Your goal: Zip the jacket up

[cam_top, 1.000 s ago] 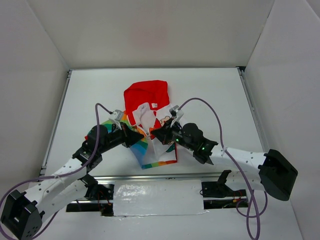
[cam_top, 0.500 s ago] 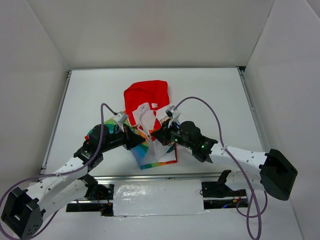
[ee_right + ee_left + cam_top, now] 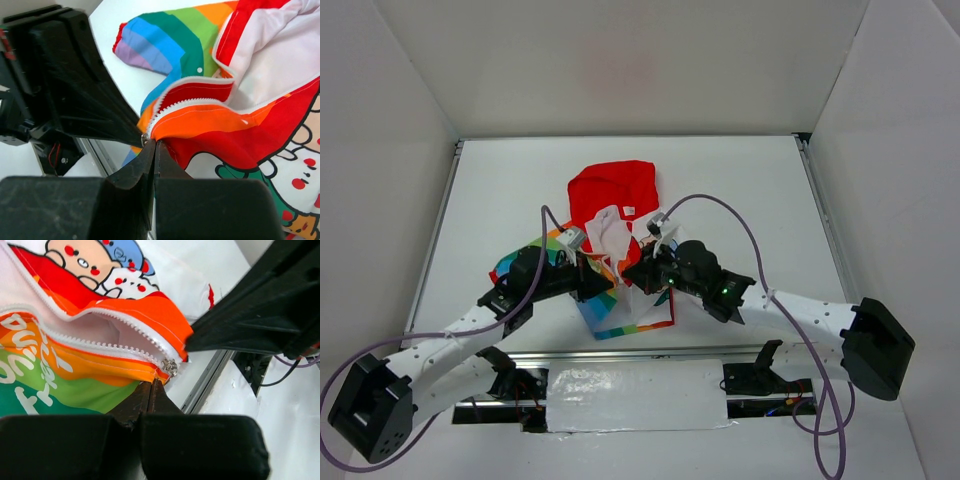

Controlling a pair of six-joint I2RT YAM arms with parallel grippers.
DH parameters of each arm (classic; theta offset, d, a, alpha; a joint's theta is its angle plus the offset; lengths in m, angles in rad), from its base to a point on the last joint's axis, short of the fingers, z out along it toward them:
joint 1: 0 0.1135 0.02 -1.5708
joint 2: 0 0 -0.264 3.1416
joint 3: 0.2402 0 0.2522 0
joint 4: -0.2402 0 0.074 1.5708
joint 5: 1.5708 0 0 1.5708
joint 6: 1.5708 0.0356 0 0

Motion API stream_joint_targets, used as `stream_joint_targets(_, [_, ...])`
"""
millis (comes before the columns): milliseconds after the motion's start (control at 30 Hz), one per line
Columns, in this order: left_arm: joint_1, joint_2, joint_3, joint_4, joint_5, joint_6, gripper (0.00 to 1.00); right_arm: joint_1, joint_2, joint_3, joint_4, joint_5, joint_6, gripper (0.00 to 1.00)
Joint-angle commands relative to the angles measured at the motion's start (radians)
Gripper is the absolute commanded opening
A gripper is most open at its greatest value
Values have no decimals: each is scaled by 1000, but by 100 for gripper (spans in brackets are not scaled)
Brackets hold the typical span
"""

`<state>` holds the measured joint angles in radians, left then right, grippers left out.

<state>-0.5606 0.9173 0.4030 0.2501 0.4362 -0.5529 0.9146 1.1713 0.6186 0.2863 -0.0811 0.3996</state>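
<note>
Jacket (image 3: 612, 200) rumpled, zip open, red hood, rainbow stripes, cartoon animals.

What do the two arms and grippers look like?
The left arm and right arm have white links, black joints and a looping purple cable each. The left gripper and right gripper have black, tapering fingers. Green lights glow on the right arm.

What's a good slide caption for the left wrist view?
Left gripper shut on the jacket hem beside the zipper slider, zipper open above.
</note>
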Motion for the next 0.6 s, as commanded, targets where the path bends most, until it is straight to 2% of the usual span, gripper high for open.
stream_joint_targets(0, [-5, 38, -33, 15, 3, 8, 0, 7, 13, 43, 33, 9, 13, 0])
stream_joint_targets(367, [-12, 61, -183, 230, 111, -116, 0, 9, 103, -23, 22, 33, 137, 0])
stream_joint_targets(567, [-41, 136, -251, 334, 87, -177, 0, 9, 145, -37, -6, 72, 206, 0])
